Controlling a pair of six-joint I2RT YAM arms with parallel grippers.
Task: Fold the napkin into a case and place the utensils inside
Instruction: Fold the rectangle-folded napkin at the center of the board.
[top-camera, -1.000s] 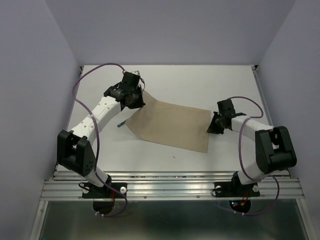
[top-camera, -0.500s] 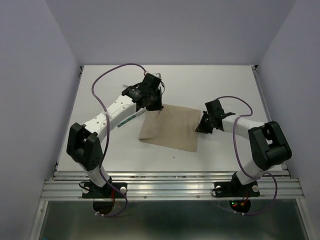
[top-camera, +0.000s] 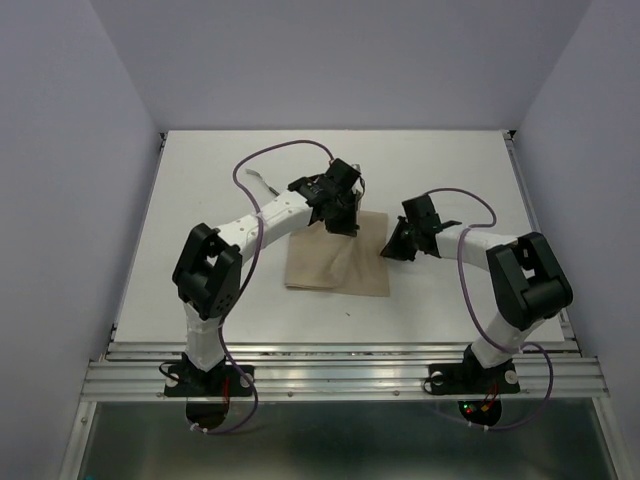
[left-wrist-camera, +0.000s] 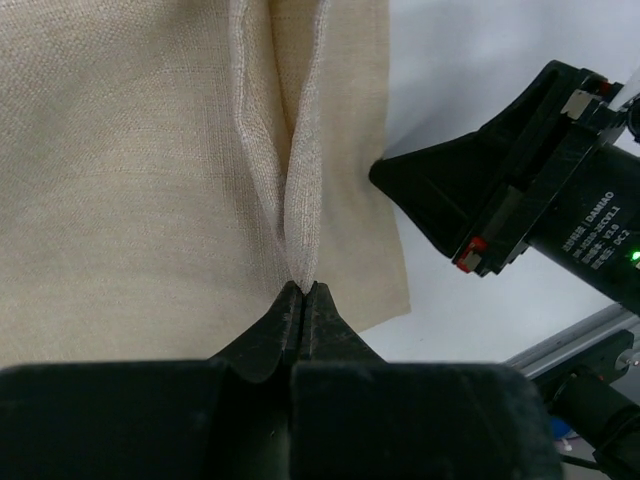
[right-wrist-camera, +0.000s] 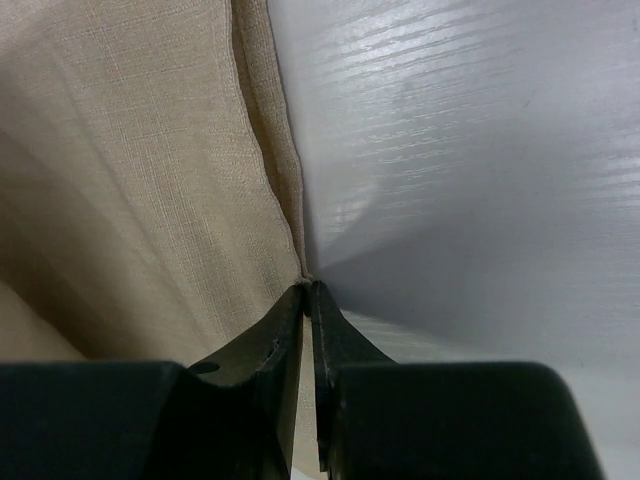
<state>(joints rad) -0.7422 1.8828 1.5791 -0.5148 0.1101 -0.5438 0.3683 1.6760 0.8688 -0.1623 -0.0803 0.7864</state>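
From the overhead camera, the napkin lies near the middle of the white tabletop as a beige rectangle that looks doubled over, with its long sides running left to right. The left arm reaches across from its base, and the left pincer sits at the cloth's far edge, towards its right corner. The right pincer is at the cloth's right edge, close beside the left one. This view is too small to show how their jaws stand. In the left wrist camera, the left pincer has its two black tips pressed together on a raised ridge of the napkin. Two hemmed edges rise from the flat cloth and meet between the tips, so the cloth is clamped there. Just to the right, over bare tabletop, is the black body of the right pincer, near the cloth's edge. In the right wrist camera, the right pincer is closed to a thin slit, with the napkin's hemmed edge running straight into the tips and nipped between them. The napkin fills the left half of this view and bare tabletop fills the right half.
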